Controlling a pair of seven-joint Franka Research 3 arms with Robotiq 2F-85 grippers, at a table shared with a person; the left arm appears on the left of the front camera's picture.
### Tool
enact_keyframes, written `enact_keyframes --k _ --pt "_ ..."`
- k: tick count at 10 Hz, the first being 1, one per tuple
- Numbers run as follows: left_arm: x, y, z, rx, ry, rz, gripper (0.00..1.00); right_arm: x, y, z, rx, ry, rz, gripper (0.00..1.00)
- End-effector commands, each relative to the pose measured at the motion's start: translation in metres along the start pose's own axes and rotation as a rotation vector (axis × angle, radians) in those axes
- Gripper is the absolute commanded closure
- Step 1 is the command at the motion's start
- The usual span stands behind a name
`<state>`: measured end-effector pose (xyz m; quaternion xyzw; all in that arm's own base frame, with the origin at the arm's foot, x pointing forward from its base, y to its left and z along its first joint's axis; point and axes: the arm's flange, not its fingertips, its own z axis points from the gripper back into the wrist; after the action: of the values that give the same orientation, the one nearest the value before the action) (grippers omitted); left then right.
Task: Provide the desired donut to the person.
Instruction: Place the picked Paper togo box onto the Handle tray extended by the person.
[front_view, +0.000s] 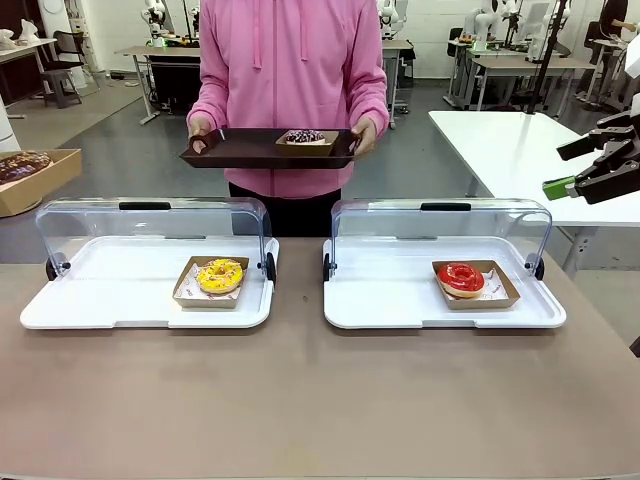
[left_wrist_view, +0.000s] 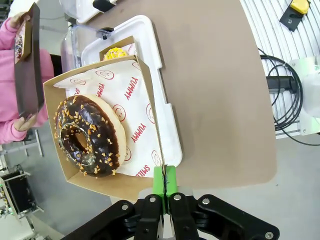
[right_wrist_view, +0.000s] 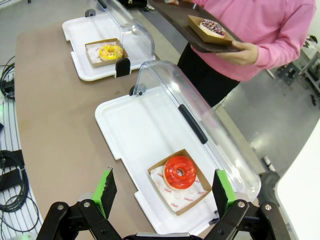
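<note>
Two trays (front_view: 110, 290) on brown table (front_view: 320, 400); left gripper (left_wrist_view: 165, 180) pinches donut box (left_wrist_view: 112, 183), right gripper (right_wrist_view: 164, 186) agape.

Brown table (front_view: 320, 400) with two white trays
The right tray (front_view: 385, 295) lies just beside the left tray (front_view: 110, 290), not touching, both lids (front_view: 150, 225) raised.

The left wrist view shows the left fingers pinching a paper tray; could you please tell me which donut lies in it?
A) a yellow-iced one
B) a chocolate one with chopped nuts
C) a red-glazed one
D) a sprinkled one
B: the left fingers are shut on the rim of the paper tray that holds the chocolate donut with nut pieces.
</note>
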<state>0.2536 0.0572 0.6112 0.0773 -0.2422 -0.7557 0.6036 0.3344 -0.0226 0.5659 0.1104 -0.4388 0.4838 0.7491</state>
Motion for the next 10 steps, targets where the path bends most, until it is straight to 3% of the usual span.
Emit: enact_keyframes --k 1,10 --pt "-0.0001 -0.0004 0.0005 -0.003 0.006 0.017 1.00 -0.0014 0.0004 -0.0008 0.008 0.004 -0.002 0.00" --pt "-0.0001 -0.0004 0.0005 -0.003 0.006 0.017 1.00 -0.0014 0.0004 -0.0008 0.008 0.004 -0.002 0.00"
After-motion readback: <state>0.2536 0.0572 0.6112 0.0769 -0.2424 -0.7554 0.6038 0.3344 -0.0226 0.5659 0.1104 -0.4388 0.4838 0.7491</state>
